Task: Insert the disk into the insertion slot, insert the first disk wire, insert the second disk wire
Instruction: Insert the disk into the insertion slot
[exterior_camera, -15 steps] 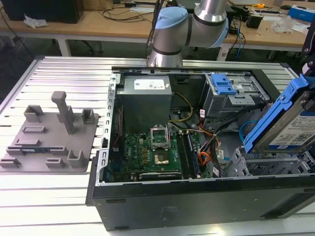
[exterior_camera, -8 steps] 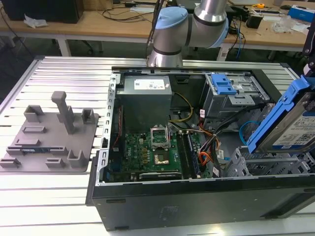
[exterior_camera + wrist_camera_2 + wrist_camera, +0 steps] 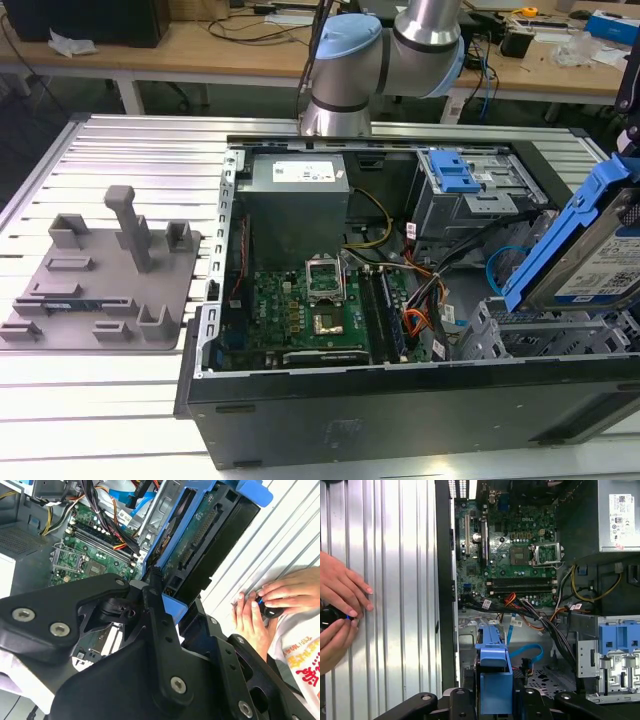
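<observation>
Where the open black computer case (image 3: 400, 420) sits on the ribbed aluminium worktop (image 3: 100, 400), toward that worktop's edge at the exterior view's right, the gripper (image 3: 494, 701) holds the flat grey hard disk in a bright blue plastic carrier (image 3: 600, 255) raised above the case, tilted with one end high. Its black fingers (image 3: 156, 615) are drawn in narrow against the carrier's sides, as both wrist views show. The disk hangs just above the silver perforated sheet-metal insertion slot (image 3: 520, 338), which stands in the case's corner nearest that same worktop edge; the disk's lower end is near the cage's top but not inside it. Between the slot and the taller grey drive bay with a blue latch (image 3: 458, 180), the thin, flat light-blue cable (image 3: 525, 649) curves in a loop. A bundle of orange, yellow and black wires (image 3: 540, 620) runs just beside the green motherboard (image 3: 310, 310), and a grey power supply box (image 3: 295, 200) stands at the case's far side. A grey moulded fixture plate (image 3: 95, 275) lies toward the worktop's edge at the exterior view's left, well apart from the case. A person's two hands (image 3: 340, 612) rest on the worktop just outside the case wall, pinching a small black object (image 3: 327, 617).
</observation>
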Robot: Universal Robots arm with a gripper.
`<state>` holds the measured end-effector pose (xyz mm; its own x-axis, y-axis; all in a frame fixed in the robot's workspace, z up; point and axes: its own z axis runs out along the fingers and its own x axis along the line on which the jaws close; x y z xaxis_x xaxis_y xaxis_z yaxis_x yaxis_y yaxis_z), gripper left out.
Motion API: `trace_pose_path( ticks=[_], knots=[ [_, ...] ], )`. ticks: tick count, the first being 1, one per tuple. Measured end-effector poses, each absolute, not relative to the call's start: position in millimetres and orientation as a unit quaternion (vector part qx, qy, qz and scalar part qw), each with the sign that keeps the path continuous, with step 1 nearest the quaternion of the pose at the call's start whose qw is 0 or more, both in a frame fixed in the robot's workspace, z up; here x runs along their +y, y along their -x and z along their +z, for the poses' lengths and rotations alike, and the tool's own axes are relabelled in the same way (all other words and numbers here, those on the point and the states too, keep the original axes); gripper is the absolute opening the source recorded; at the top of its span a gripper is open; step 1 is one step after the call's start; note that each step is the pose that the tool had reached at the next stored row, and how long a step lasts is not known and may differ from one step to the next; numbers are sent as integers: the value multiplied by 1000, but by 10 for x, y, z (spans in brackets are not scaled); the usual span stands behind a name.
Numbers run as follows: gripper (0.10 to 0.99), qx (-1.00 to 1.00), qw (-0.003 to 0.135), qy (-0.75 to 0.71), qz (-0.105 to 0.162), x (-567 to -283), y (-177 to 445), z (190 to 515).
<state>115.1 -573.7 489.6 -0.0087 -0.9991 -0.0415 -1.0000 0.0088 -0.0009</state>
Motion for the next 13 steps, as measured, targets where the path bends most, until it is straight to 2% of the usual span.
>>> trace_pose_path(
  ticks=[7,13],
  knots=[
    [369,710,15,704,14,-5710,-1152,4896],
    [369,709,8,705,8,-5608,-1171,4886]
  ],
)
